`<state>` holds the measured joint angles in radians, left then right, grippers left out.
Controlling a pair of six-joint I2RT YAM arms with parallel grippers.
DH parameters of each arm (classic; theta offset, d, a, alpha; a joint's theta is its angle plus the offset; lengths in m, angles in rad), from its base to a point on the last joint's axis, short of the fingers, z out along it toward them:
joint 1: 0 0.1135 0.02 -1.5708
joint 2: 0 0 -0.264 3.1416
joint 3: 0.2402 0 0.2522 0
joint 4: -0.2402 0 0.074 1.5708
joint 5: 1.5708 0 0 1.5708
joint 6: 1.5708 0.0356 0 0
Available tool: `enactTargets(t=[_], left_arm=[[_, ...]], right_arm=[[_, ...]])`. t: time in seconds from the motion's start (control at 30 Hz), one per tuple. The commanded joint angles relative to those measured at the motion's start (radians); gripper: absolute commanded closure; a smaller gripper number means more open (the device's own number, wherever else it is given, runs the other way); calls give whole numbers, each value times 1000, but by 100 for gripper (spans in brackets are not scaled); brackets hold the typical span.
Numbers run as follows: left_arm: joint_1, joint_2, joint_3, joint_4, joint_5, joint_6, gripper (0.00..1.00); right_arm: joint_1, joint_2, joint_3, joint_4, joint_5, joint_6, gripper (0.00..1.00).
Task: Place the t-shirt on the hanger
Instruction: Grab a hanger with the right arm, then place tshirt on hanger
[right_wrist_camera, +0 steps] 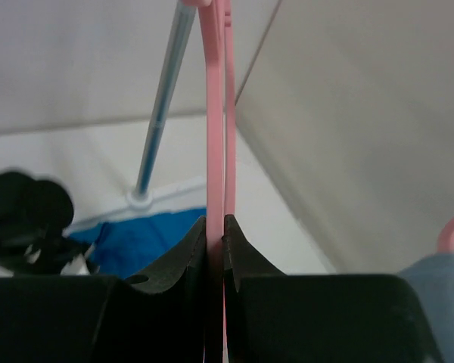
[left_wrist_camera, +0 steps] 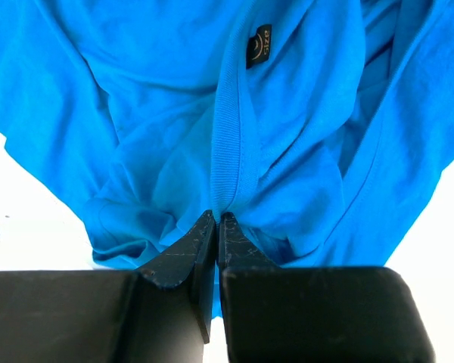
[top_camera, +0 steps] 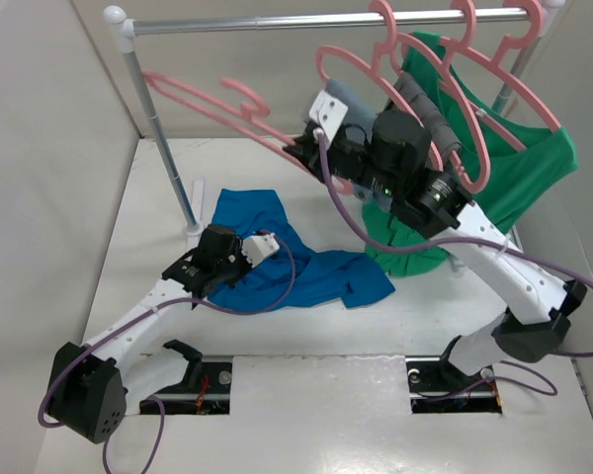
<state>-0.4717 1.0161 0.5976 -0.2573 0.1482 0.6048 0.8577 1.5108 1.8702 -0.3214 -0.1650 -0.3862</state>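
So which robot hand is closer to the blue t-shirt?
Left. The left hand is pinching the t-shirt by its collar, down on the table. The right hand is higher up and behind it, clamped on the pink hanger, not touching the shirt.

t-shirt (left_wrist_camera: 174, 113): plain royal blue | hanger (right_wrist_camera: 214, 113): pink | hung shirt (top_camera: 534, 168): green | table (top_camera: 326, 415): white
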Motion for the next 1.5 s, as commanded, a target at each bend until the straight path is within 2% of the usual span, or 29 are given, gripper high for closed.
enactTargets(t=[0.0,0.07,0.2,0.3,0.53,0.8,1.03,1.13,1.47], left_arm=[[-2,-40,41,-43,7,-17,100],[-2,-50,50,-77,21,-17,100],[-2,-93,59,-89,68,1,100],[-2,-106,85,-102,106,1,100],[-2,-34,136,-122,91,-57,100],[-2,105,254,-123,-5,-102,100],[-2,157,317,-132,-53,-92,100],[-2,168,327,-132,-33,-92,100],[-12,113,349,-206,91,-54,100]], right_arm=[[1,-122,-161,-11,-1,-3,100],[-8,-208,-300,-24,42,24,100],[-8,-319,-463,-24,64,88,100],[-8,-372,-528,-34,79,136,100],[-8,-524,-690,-232,153,185,100],[-8,-687,-770,-433,39,222,100],[-8,-705,-829,-473,-76,231,100],[-8,-683,-868,-421,-119,231,100],[-8,-603,-902,-245,-97,216,100]])
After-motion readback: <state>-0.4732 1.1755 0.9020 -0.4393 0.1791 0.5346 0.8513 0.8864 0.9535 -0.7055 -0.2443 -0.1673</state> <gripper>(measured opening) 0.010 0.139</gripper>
